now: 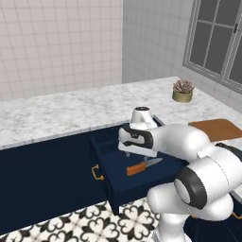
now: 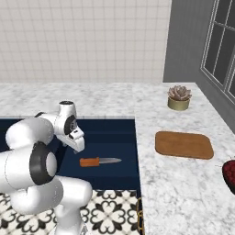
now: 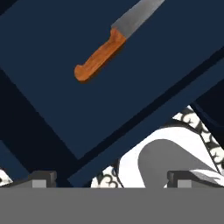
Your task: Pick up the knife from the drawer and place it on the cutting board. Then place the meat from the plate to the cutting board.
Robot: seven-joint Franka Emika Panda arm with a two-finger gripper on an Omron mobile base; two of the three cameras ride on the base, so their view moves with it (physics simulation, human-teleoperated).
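End effector open above knife in drawer; right base view shows cutting board.

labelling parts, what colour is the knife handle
Orange-brown; the knife shows best in the hand view.

open drawer, knife inside, cutting board on counter

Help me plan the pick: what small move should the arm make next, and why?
Probably shift the open tool over the knife handle, then descend. The knife lies flat in the open drawer, untouched, and in the hand view it sits well off from the fingertips.
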